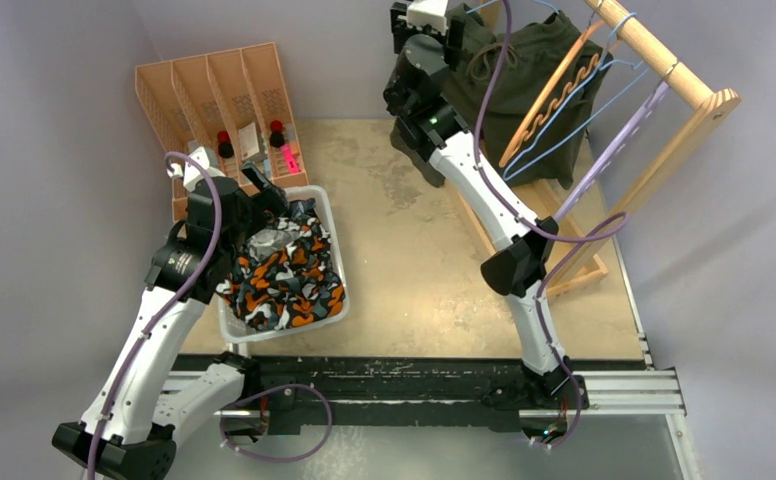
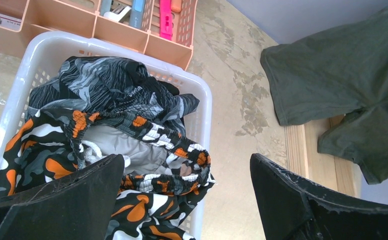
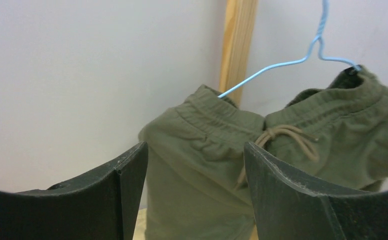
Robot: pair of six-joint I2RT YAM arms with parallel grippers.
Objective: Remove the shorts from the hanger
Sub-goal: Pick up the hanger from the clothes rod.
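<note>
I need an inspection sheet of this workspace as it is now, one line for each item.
Surface: tan table, stained.
Job's things: olive shorts hang on a blue wire hanger; orange camouflage shorts and dark camouflage shorts lie in the white basket.
Clutter: peach organizer holding small items, behind the basket.
Grippers: left gripper open above the basket; right gripper open, facing the olive waistband, fingers not on it.
Cables: purple cables run along both arms; one crosses in front of the olive shorts in the top view.
Surroundings: wooden rack with empty hangers; plain grey walls.
</note>
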